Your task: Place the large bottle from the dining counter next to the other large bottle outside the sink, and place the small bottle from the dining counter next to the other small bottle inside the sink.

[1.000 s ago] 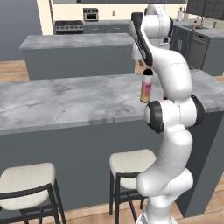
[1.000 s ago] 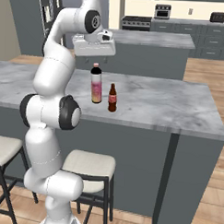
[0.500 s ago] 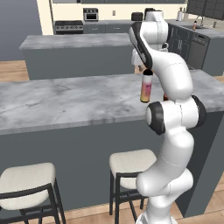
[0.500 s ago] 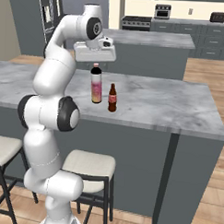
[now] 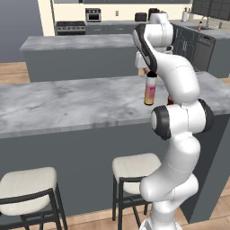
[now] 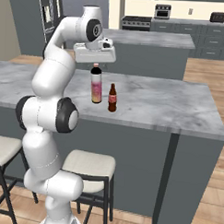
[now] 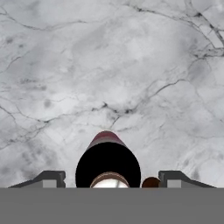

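The large bottle (image 5: 150, 90) (image 6: 96, 85), pink fading to orange with a dark cap, stands upright on the dining counter (image 5: 67, 103) (image 6: 156, 102). My gripper (image 6: 96, 66) (image 5: 152, 74) points straight down over its top. In the hand view the bottle's dark cap (image 7: 108, 162) sits between the two fingertips (image 7: 49, 178), with a gap on each side, so the gripper (image 7: 111, 179) is open around it. The small bottle (image 6: 112, 98), dark brown with a red label, stands just right of the large one; its top (image 7: 151, 183) shows beside the right fingertip.
Pale-cushioned stools (image 5: 27, 184) (image 5: 134, 166) (image 6: 88, 163) stand under the counter's near side. A smaller marble island (image 5: 81, 42) (image 6: 149, 39) lies beyond, with a stove and dark cabinets at the back wall. The counter ends at the right (image 6: 214, 132).
The hand has come down from above the large bottle until its fingers flank the cap. Both bottles stand where they were.
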